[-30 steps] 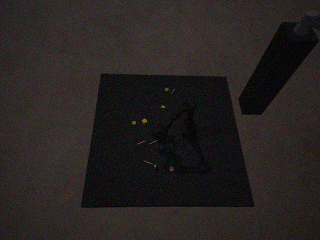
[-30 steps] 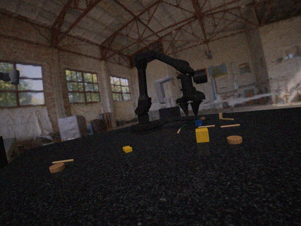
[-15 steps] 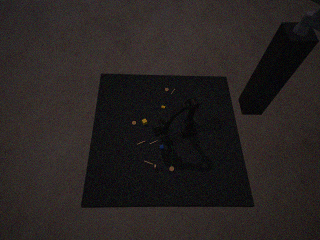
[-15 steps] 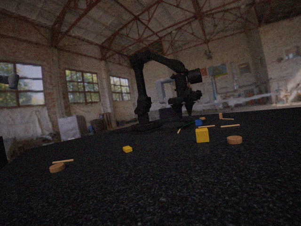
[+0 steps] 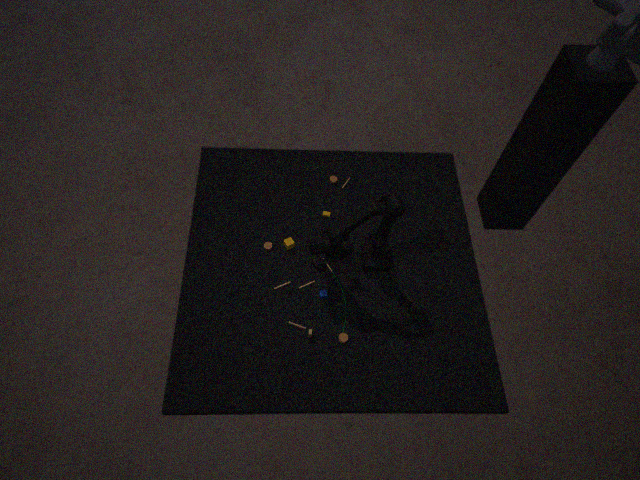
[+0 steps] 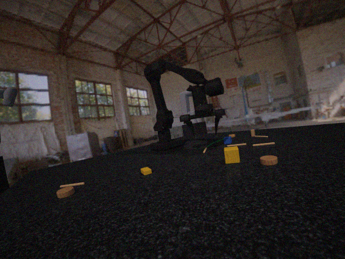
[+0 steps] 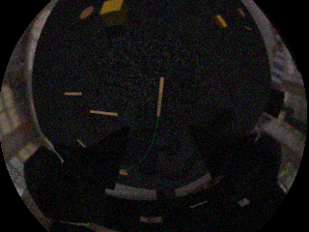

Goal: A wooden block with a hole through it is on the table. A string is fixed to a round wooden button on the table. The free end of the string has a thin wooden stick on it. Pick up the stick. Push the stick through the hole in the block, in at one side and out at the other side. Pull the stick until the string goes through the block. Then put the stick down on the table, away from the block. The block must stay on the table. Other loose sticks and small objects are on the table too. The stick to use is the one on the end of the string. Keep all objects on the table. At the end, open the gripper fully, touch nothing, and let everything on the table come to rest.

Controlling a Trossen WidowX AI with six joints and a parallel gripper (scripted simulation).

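Note:
The stick on the string (image 5: 329, 267) (image 6: 205, 150) (image 7: 160, 97) lies on the table. The green string (image 5: 344, 299) (image 6: 213, 144) (image 7: 154, 142) curves from its end to a round wooden button (image 5: 343, 337) (image 6: 232, 135) (image 7: 124, 172). My gripper (image 6: 202, 135) (image 7: 160, 127) is open and empty, pointing down above the table. In the wrist view the string passes between the fingertips and the stick lies just ahead of them. A large yellow cube (image 5: 288, 242) (image 6: 232, 155) (image 7: 113, 12) stands apart from the string. I cannot make out a hole in any block.
A blue cube (image 5: 323, 293) (image 6: 227, 140) lies left of the string. Loose sticks (image 5: 307, 284) (image 5: 281, 284) (image 5: 297, 324) (image 5: 345, 182), two loose buttons (image 5: 267, 245) (image 5: 333, 178), a small yellow block (image 5: 326, 213) (image 6: 145, 170) and a small wooden piece (image 5: 310, 332) (image 6: 252, 133) are around.

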